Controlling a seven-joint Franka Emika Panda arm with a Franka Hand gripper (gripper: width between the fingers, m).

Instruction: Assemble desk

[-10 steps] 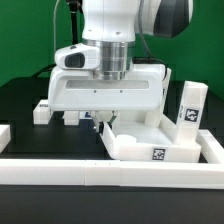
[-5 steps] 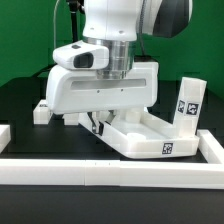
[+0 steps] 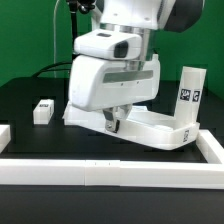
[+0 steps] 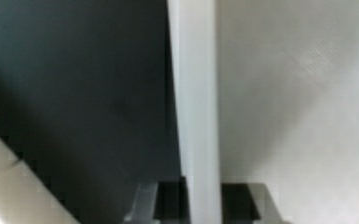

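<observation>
The white desk top (image 3: pixel 152 128) is held tilted a little above the black table, recessed face up, with a tag on its front wall. My gripper (image 3: pixel 113 122) is shut on the top's raised edge near the middle of its long front side. In the wrist view the white edge (image 4: pixel 194 90) runs between my two dark fingers (image 4: pixel 162 203), which press it from both sides, and the top's face (image 4: pixel 300 100) fills one side. A white tagged leg (image 3: pixel 190 97) stands upright at the top's right end. A second leg (image 3: pixel 42 110) lies on the table at the exterior view's left.
A long low white border bar (image 3: pixel 110 172) runs along the front, with a side bar (image 3: pixel 212 148) at the right and a short piece (image 3: pixel 5 135) at the left. The robot's bulky white hand (image 3: pixel 110 80) hides the top's back left part.
My hand has swung toward the exterior view's right and turned, and the desk top has moved and turned with it. The lying leg at the left is now uncovered.
</observation>
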